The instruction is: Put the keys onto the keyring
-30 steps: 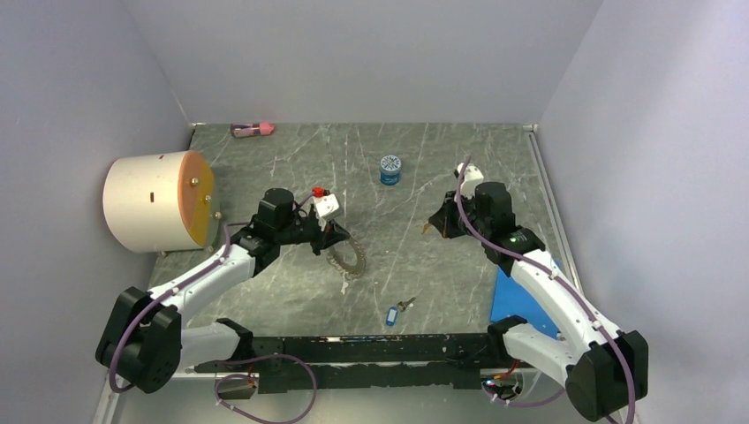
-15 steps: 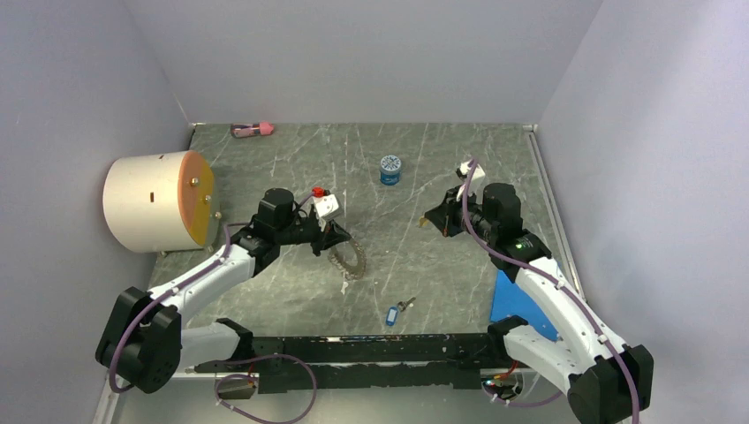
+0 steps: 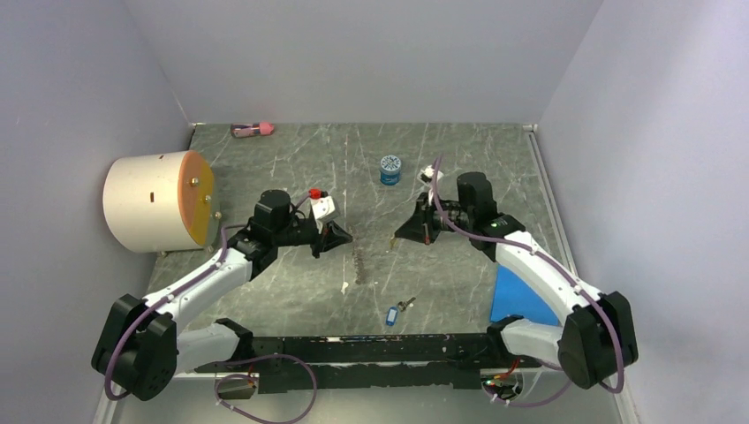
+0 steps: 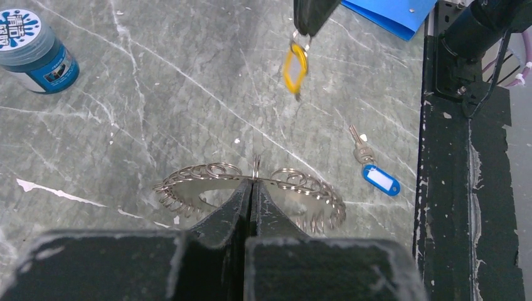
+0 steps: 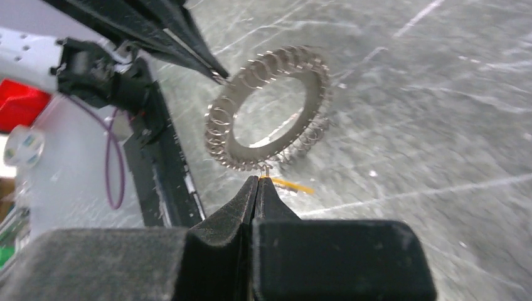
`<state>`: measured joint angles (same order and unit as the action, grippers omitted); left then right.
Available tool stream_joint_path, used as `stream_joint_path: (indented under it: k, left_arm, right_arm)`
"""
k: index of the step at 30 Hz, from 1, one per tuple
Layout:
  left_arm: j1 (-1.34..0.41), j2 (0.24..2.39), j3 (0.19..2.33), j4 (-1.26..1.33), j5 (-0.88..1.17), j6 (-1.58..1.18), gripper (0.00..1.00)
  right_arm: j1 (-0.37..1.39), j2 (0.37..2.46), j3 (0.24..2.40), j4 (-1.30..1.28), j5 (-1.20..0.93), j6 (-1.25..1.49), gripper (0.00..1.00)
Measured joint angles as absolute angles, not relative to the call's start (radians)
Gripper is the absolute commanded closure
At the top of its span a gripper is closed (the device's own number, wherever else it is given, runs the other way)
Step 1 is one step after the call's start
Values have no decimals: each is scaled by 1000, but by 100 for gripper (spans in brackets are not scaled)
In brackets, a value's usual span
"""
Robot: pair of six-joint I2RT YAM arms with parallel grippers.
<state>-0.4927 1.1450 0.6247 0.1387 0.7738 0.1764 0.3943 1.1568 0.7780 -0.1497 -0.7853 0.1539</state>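
Left jaws: pressed together, pinching the rim of the keyring (image 4: 313, 195).
Keyring: held up above the bench (image 3: 291, 159), standing on edge with its open centre turned toward the right arm (image 3: 530, 261). Small wire loops ran all round its flat band.
Right jaws: pressed together, pinching the top of the yellow key (image 4: 295, 66).
Yellow key: hung below the right jaws, clear of the bench, near the keyring but apart from it in the left wrist view.
Blue key (image 3: 391, 315): lay flat on the bench close to the near black rail (image 3: 371, 349), well apart from both arms and not on the keyring.
Blue jar (image 3: 389, 170): stood upright toward the far side, between the two arms.
Blue sheet (image 3: 517, 296): lay flat at the right edge, partly under the right arm.
Cream drum (image 3: 150, 201): lay on its side at the left edge, with its orange face toward the middle.
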Motion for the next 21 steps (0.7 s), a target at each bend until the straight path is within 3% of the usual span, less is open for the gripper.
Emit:
stream_joint_path:
  k: [21]
  left_arm:
    - [-507, 1163, 609, 178, 800, 163, 98]
  right_arm:
    - [579, 1304, 880, -120, -891, 73, 100]
